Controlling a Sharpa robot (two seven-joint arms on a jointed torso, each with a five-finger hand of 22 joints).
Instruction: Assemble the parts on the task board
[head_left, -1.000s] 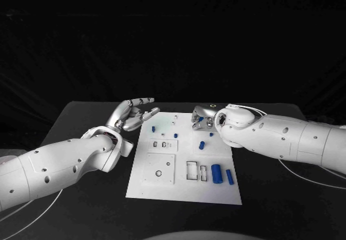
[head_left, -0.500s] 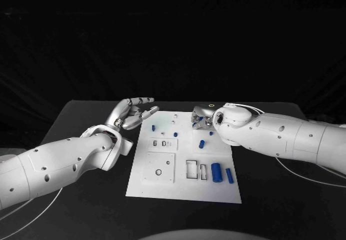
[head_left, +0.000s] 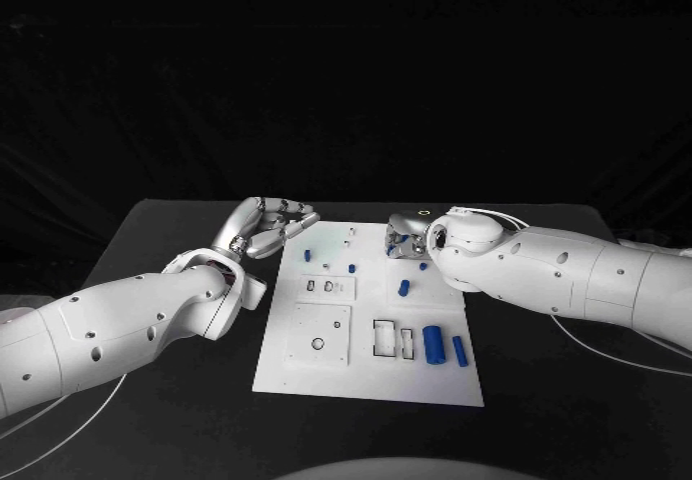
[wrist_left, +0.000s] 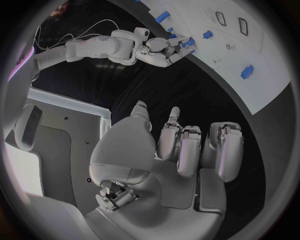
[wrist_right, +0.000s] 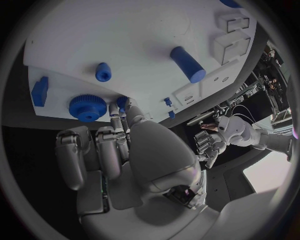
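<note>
Lying flat: smooth white rectangular task board (head_left: 325, 370), blue cylindrical parts (head_left: 434, 346). Curling emptily: left hand (head_left: 268, 228). Touching board's far end, grasp indiscernible: right hand (head_left: 407, 238).

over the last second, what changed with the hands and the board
The left hand curled its fingers in from an open spread; it holds nothing and hovers off the task board's far left corner. The right hand stayed at the far edge, fingertips at a small blue part. The other parts stayed put.

Matt white task board (head_left: 325, 345); blue plastic parts (head_left: 433, 346); glossy silver left hand (head_left: 267, 228).
</note>
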